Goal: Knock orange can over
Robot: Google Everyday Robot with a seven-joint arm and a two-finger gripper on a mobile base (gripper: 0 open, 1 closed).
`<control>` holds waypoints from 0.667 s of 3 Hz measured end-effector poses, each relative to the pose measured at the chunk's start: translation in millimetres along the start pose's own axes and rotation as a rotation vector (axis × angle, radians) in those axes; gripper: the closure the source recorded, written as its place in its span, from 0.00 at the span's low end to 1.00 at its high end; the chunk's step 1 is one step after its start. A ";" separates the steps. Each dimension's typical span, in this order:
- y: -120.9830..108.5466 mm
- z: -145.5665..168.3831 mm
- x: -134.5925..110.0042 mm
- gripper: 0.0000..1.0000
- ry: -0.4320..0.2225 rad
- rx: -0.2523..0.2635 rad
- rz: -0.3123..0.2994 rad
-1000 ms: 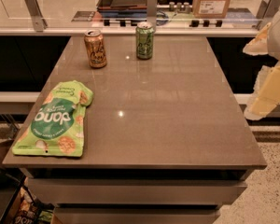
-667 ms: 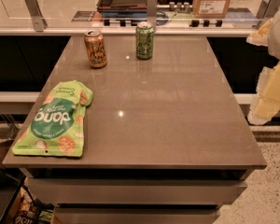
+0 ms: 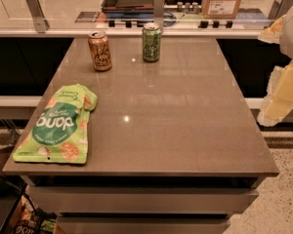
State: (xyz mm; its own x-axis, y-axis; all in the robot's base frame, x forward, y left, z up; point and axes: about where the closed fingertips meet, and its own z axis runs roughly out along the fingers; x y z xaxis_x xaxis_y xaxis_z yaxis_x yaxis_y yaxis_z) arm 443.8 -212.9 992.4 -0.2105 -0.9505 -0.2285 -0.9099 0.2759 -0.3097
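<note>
Grey tabletop [image 3: 185, 130] is being occupied at its far left by the orange can [image 3: 99, 51], upright, near the green can [image 3: 151, 42]. Hardly anything is being changed since a second ago: the gripper [image 3: 282, 99] is still being held beyond the right edge, well apart, its spread impossible to tell. Approach is being judged barely begun.

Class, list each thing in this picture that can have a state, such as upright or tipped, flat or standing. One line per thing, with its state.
orange can: upright at the far left of the table, not yet knocked over.
green can: upright, to the right of the orange can and apart from it.
snack bag: lying flat at the near left edge.
gripper: beyond the table's right edge, touching neither can.
</note>
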 end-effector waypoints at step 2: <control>-48.3 -0.4 -26.9 0.00 -0.130 0.113 -0.006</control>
State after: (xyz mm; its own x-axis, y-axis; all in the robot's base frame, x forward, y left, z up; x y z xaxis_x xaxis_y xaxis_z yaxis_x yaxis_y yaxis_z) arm 493.3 -200.8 1013.9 -0.1502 -0.9277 -0.3418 -0.8634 0.2915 -0.4118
